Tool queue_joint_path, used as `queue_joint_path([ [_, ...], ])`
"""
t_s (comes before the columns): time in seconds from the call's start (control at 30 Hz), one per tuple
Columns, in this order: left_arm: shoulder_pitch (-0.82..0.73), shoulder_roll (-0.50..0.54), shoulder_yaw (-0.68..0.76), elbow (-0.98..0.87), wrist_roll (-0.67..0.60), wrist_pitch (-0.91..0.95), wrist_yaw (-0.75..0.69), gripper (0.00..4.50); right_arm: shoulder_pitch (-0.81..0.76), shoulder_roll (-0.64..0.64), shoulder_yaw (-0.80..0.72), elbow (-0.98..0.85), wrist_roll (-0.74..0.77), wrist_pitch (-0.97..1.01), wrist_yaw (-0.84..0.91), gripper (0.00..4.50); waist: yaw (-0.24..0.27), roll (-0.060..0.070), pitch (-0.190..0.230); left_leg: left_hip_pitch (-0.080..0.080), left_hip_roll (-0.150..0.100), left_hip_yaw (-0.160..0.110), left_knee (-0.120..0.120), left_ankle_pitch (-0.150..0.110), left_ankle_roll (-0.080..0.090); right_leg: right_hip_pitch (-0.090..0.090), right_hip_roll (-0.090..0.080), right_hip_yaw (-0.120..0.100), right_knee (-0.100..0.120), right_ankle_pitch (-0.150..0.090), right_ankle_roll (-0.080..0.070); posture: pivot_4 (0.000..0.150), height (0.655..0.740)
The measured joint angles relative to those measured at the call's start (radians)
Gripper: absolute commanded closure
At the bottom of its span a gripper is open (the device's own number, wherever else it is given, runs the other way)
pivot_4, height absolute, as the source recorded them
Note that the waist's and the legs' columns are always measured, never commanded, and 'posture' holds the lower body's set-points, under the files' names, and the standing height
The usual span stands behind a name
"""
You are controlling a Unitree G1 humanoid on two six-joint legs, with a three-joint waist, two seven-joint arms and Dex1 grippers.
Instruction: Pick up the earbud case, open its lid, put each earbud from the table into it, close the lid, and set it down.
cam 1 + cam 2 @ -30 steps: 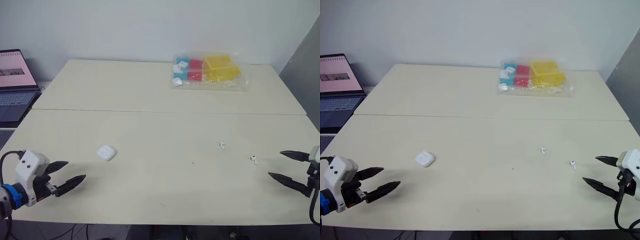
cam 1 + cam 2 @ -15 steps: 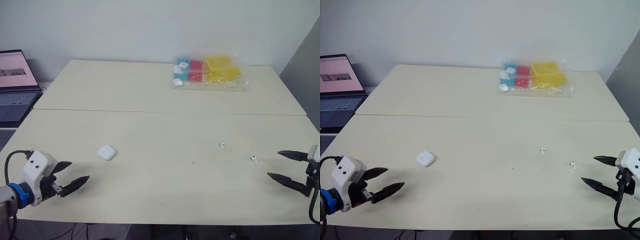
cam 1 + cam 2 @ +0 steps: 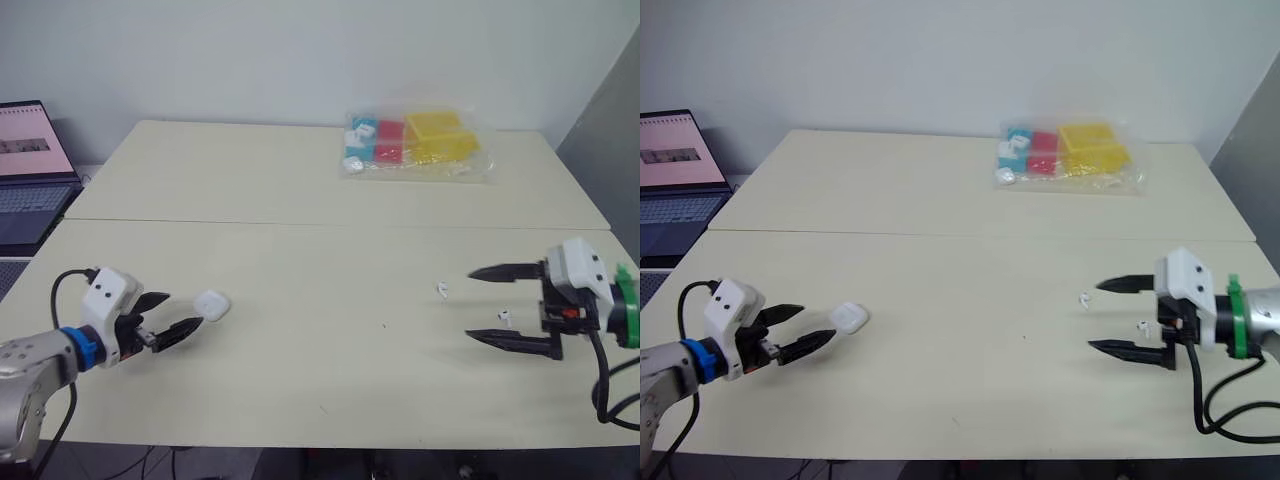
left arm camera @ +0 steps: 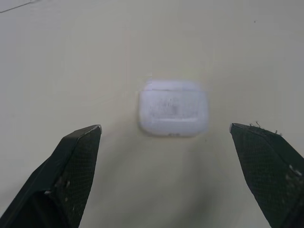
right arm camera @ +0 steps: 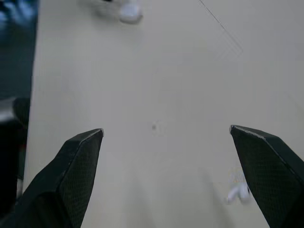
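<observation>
Earbud case (image 3: 212, 304) on beige table (image 3: 300, 180); laptop (image 3: 30, 170) at left, white wall (image 3: 300, 50) behind.

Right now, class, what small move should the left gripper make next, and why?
Probably ease the left gripper forward slightly so its open jaws straddle the white earbud case: the case lies just ahead, centred between them, lid shut, not yet gripped.

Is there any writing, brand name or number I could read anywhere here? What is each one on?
No text here is legible.
Laptop screen: something is displayed, but it is too small and blurred to read.
Earbud case: white, with no readable mark or brand.
Plastic bag of coloured boxes: any labels are too small to read.
</observation>
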Motion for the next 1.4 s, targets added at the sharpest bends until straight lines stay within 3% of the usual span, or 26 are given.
queue_joint_path([
  [0.2,-0.060,0.001,-0.086,0.081,0.033,-0.010,-0.012,0.00,-0.240,0.064,0.175,0.009,-0.008,0.109,-0.100,0.05,0.000,-0.001,0.000,-0.003,0.000,0.001,0.000,0.000,0.000,-0.003,-0.001,0.001,0.000,0.000,0.000,0.150,0.7400],
  [0.33,-0.065,0.001,-0.093,0.090,0.038,-0.034,-0.025,0.00,-0.309,0.098,0.242,0.011,-0.032,0.161,-0.166,0.05,0.000,-0.001,0.000,-0.003,0.001,0.001,0.000,0.000,0.000,-0.003,-0.001,0.001,0.001,0.000,0.000,0.150,0.7400],
  [1.37,-0.273,0.001,-0.272,0.317,0.167,-0.176,-0.129,0.00,-0.306,0.133,0.287,-0.095,-0.027,0.193,-0.169,0.05,0.002,0.000,0.000,-0.002,0.001,0.001,0.001,0.000,0.000,-0.002,-0.001,0.001,0.003,0.000,0.001,0.150,0.7400],
  [1.4,-0.277,0.002,-0.274,0.321,0.174,-0.181,-0.137,0.18,-0.306,0.133,0.287,-0.096,-0.026,0.194,-0.169,0.02,0.002,0.000,0.000,-0.002,0.001,0.001,0.001,0.000,0.000,-0.002,-0.001,0.001,0.003,0.000,0.001,0.150,0.7400],
])
